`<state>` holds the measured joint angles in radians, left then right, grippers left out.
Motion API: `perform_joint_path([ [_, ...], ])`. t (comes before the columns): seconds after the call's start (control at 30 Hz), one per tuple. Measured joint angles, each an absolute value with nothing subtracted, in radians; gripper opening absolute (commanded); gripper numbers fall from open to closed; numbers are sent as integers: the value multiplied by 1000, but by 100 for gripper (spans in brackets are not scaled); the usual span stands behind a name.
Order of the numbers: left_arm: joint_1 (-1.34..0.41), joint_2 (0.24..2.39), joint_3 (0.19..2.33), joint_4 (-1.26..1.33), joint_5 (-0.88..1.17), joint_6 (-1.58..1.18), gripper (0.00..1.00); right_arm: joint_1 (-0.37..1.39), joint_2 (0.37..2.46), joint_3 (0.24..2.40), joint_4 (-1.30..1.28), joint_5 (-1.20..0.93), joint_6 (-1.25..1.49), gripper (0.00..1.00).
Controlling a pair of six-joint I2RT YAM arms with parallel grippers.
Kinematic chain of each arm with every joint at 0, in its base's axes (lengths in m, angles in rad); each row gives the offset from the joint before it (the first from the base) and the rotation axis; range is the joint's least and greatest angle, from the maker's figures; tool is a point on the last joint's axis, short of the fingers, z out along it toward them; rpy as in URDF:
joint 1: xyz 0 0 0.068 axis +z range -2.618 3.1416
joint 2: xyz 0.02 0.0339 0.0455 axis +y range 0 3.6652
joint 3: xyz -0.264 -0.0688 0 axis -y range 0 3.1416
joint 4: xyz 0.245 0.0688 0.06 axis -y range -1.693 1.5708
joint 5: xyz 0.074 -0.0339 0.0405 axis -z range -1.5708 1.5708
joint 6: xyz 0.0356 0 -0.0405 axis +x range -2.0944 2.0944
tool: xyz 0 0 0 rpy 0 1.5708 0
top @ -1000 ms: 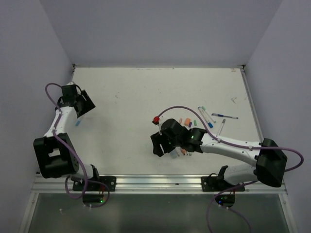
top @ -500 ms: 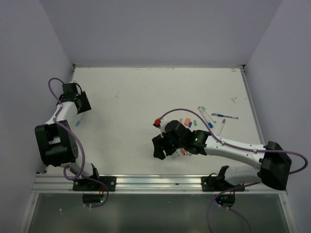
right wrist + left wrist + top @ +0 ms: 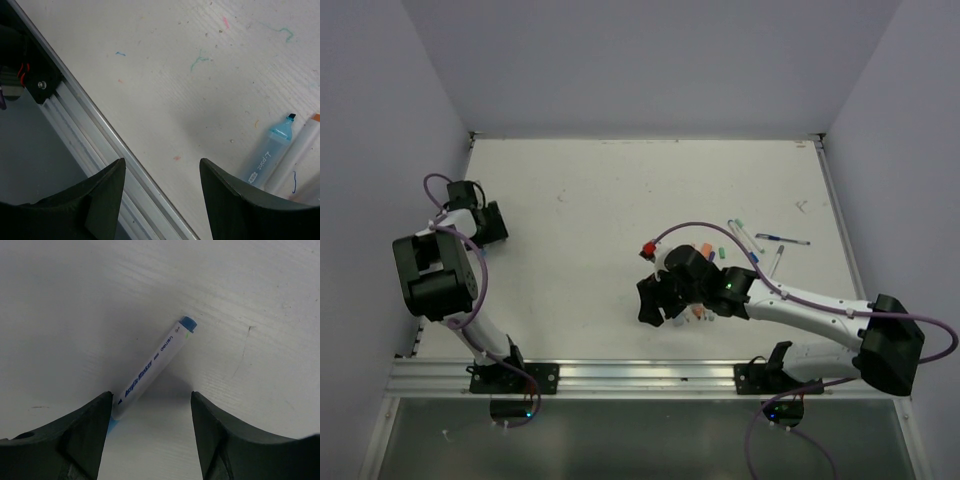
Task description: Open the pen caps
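Observation:
In the left wrist view a white pen [image 3: 150, 367] with blue print lies on the table. It has a small blue cap [image 3: 188, 323] on its far end. Its near end sits just inside the left fingertip [image 3: 102, 407] of my open left gripper [image 3: 150, 396], untouched by the other finger. In the top view that gripper [image 3: 486, 222] is by the left wall. My right gripper [image 3: 162, 162] is open and empty above bare table; in the top view it [image 3: 655, 299] is left of the loose orange cap [image 3: 704, 248] and green cap [image 3: 721, 252].
A light-blue uncapped marker [image 3: 272, 150] and a white barrel [image 3: 300, 152] lie right of the right gripper. The aluminium front rail [image 3: 100, 125] runs close under it. More thin pens [image 3: 746, 236] lie at the right of the table. Walls close in on the left and right.
The left arm has folded back toward the left wall and its gripper has come a little nearer. The right gripper has hardly moved.

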<state>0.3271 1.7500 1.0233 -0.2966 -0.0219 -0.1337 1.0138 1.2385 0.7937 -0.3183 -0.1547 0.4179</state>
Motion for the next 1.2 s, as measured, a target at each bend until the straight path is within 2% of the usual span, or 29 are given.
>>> perform_joint_path([
  [0.13,327,1762,1022,-293,-19,-127,65,1010,1234,793,-316,-161,418,64],
  [0.27,327,1763,1019,-292,-43,-126,58,1007,1234,793,-315,-170,418,64],
  [0.37,327,1766,1019,-292,-61,-130,45,1007,1234,793,-313,-173,418,64],
  [0.5,327,1776,1026,-287,-83,-148,0,1007,1234,793,-313,-172,418,64],
  [0.73,327,1833,1106,-313,-71,-173,0,1000,1234,792,-315,-171,429,64],
  [0.93,292,1768,1065,-331,119,-210,0,897,1245,808,-328,-210,452,64],
  [1.03,192,1653,1003,-309,250,-237,0,820,1268,839,-329,-236,461,64],
  [1.2,-35,1416,803,-70,515,-345,0,764,1298,894,-324,-268,491,65],
])
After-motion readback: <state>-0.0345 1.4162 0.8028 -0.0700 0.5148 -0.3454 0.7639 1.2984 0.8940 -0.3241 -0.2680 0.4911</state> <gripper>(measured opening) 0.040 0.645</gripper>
